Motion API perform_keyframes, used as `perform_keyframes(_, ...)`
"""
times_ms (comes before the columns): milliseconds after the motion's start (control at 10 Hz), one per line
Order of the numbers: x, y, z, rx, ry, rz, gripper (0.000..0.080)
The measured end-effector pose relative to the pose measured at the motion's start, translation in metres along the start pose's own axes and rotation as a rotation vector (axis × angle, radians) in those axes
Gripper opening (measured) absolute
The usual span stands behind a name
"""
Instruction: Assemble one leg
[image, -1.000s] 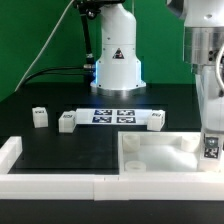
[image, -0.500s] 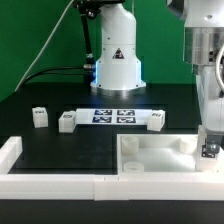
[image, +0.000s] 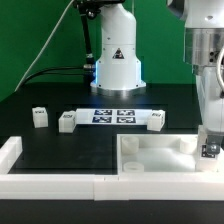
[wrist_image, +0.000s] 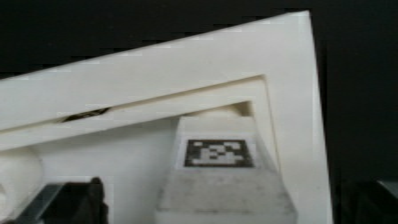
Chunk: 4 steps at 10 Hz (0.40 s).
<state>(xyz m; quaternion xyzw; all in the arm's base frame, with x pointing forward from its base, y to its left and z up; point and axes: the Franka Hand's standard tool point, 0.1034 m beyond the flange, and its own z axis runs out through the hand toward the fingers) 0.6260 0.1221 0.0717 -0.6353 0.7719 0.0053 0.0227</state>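
One leg (image: 211, 151), a small white block with a square tag, stands upright at the near right corner of the large white square part (image: 158, 156). My gripper (image: 211, 138) is right above it. In the wrist view the leg (wrist_image: 219, 152) sits between my fingers (wrist_image: 75, 203), with a gap on each side, so the gripper (wrist_image: 224, 208) is open around it. Three more legs lie on the black table: one (image: 39, 117) and another (image: 67, 121) at the exterior view's left, a third (image: 157, 120) right of the marker board.
The marker board (image: 112, 116) lies mid-table in front of the robot base (image: 115, 62). A white rail (image: 55, 186) runs along the front, with a raised end block (image: 9, 151) at the exterior view's left. Cables hang behind the base.
My gripper and the leg's tag sit very slightly lower than a second ago. My gripper has opened. The large white square part has shifted slightly toward the exterior view's left and the front. Nothing else has moved.
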Motion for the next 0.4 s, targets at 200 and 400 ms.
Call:
perform_keyframes(200,-0.0001,0.0001,0.0002,0.000,0.000,-0.001,0.0649)
perform_keyframes(400,-0.0001,0.0002,0.0003,0.000,0.000,-0.001,0.0649)
